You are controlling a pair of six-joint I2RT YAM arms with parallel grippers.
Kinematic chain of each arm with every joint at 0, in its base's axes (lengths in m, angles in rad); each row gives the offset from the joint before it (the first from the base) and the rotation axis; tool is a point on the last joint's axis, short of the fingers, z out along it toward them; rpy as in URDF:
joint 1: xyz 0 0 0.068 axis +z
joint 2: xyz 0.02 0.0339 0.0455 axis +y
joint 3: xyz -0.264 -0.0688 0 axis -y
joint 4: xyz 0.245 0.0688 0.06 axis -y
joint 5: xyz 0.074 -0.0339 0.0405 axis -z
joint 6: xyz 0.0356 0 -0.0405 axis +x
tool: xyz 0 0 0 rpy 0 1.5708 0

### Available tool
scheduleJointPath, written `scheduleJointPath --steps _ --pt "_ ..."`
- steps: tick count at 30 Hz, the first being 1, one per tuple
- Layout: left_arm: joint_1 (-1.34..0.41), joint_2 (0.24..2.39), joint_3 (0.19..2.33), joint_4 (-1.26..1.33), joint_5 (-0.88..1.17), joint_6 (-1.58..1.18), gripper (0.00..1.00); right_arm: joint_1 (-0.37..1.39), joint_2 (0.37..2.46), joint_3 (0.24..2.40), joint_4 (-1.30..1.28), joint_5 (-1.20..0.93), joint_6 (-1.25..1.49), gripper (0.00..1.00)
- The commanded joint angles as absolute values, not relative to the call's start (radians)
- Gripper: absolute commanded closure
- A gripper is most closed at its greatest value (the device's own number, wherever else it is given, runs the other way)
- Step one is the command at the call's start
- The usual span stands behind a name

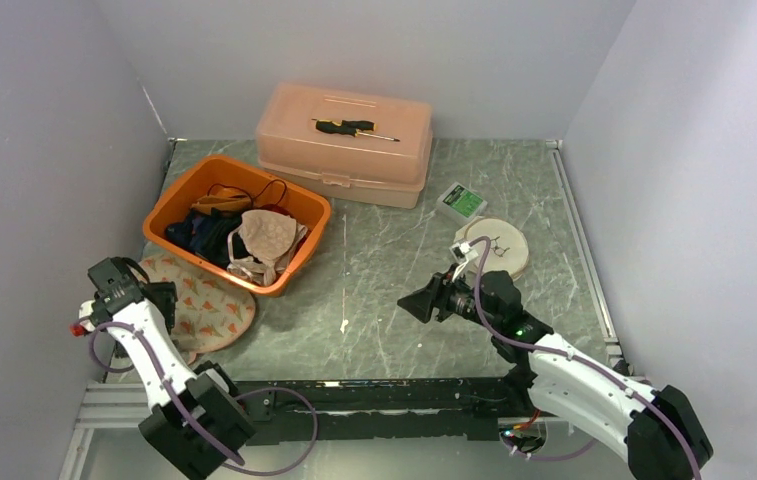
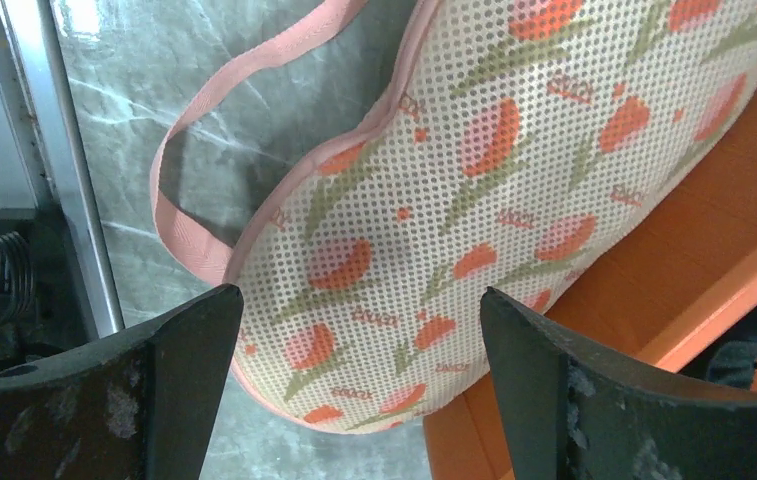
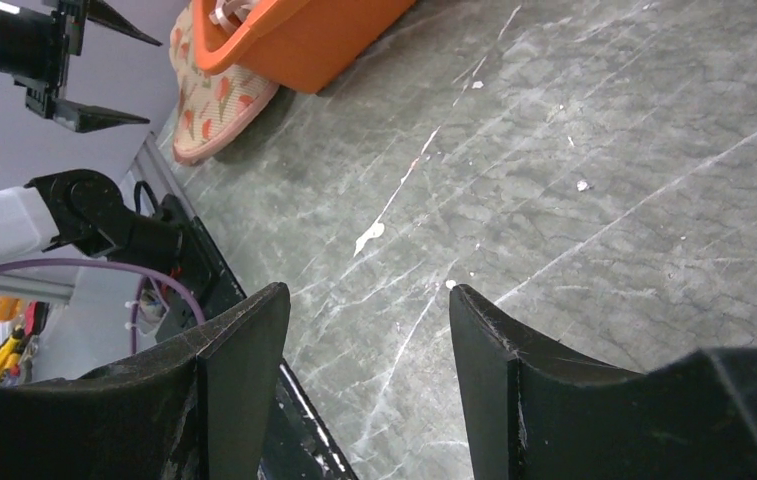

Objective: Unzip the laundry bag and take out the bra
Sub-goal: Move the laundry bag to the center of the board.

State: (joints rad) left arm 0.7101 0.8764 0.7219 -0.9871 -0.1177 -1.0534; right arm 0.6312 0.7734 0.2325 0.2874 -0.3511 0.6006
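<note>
My left hand (image 2: 359,310) hovered wide open and empty over the floral mesh laundry bag (image 2: 474,200), which lay at the counter's (image 1: 384,260) left edge against the orange basket (image 1: 204,262). My right hand (image 3: 369,300), half open, held nothing. No zip pull showed; I judged finding it came next.

The tulip-printed cream mesh laundry bag (image 1: 204,305) lies flat at eight o'clock against the orange bin (image 1: 306,250), where a beige bra (image 1: 266,236) rests.

The grey marbled table (image 1: 384,290) carries an orange bin (image 1: 179,192), floral laundry bag (image 1: 209,312), peach toolbox (image 1: 344,150), green packet (image 1: 462,201) and cream disc (image 1: 502,247).
</note>
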Motion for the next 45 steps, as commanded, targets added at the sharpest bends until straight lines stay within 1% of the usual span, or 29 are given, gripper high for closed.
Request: scheduleJointPath --steps 1,4,6,8,12,14,16,21,27,29,33,38,45 --pt "0.755 0.904 0.727 -0.928 -0.045 -0.945 0.06 0.638 0.782 0.213 0.350 -0.387 0.594 0.37" --pt "0.753 0.835 0.740 -0.895 0.082 -0.860 0.06 0.647 0.849 0.215 0.431 -0.422 0.629 0.36" --pt "0.752 0.759 0.754 -0.874 0.188 -0.826 0.08 0.669 0.935 0.225 0.503 -0.434 0.664 0.36" --pt "0.704 0.722 0.797 -0.906 0.182 -0.809 0.06 0.715 1.015 0.245 0.574 -0.417 0.698 0.36" --pt "0.643 0.687 0.841 -0.961 0.160 -0.803 0.06 0.854 1.191 0.339 0.670 -0.333 0.731 0.36" --pt "0.620 0.680 0.859 -0.976 0.176 -0.807 0.06 0.915 1.298 0.396 0.719 -0.296 0.767 0.36" --pt "0.594 0.681 0.875 -0.963 0.235 -0.805 0.06 0.969 1.402 0.450 0.796 -0.262 0.831 0.36" --pt "0.541 0.669 0.924 -0.911 0.365 -0.793 0.06 1.045 1.640 0.571 0.909 -0.177 0.961 0.37" --pt "0.454 0.670 1.002 -0.907 0.397 -0.720 0.06 1.096 1.831 0.673 1.020 -0.080 1.153 0.37" --pt "0.441 0.679 1.035 -0.903 0.416 -0.696 0.06 1.120 1.874 0.718 1.015 -0.032 1.204 0.37" --pt "0.425 0.697 1.075 -0.850 0.476 -0.677 0.11 1.174 1.947 0.839 0.942 0.069 1.277 0.36" --pt "0.407 0.713 1.110 -0.833 0.498 -0.663 0.11 1.219 2.046 1.013 0.819 0.142 1.364 0.36" --pt "0.370 0.721 1.122 -0.857 0.457 -0.668 0.10 1.259 2.172 1.140 0.751 0.171 1.476 0.36"
